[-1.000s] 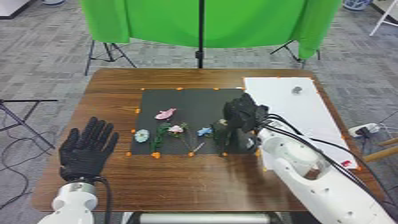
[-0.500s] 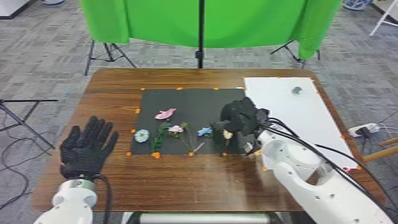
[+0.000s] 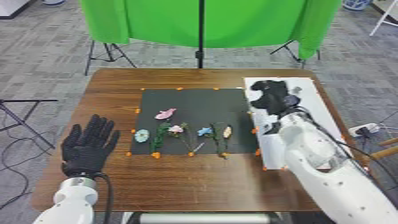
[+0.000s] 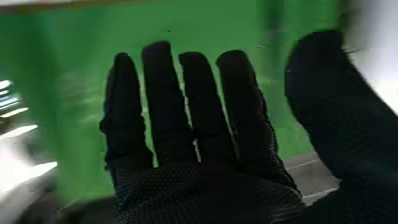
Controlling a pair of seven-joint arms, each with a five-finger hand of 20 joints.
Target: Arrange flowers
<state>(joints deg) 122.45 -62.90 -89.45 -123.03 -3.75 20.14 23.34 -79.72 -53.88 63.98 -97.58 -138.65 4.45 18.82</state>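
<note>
Right hand (image 3: pixel 272 96), black fabric glove: fingers spread. Pale-yellow flower (image 3: pixel 227 132): left of the right hand, nearer brown wooden tabletop's (image 3: pixel 178 185) near edge; long axis near-to-far.

brown wooden table (image 3: pixel 178 187), dark mat (image 3: pixel 206 100) on top, white sheet (image 3: pixel 272 152) beside it, orange spots (image 3: pixel 155 155) around the mat

And away goes the right hand (image 3: pixel 274 97)! A moment ago it was down over the right part of the black mat (image 3: pixel 204 105); now it has swung forward and to the right, up over the far part of the white sheet (image 3: pixel 319 107), the right arm (image 3: pixel 311 142) stretching out behind it. And there's the cream-yellow flower (image 3: pixel 227 132), partly covered half a second ago, now uncovered on the mat, stem and all!
</note>
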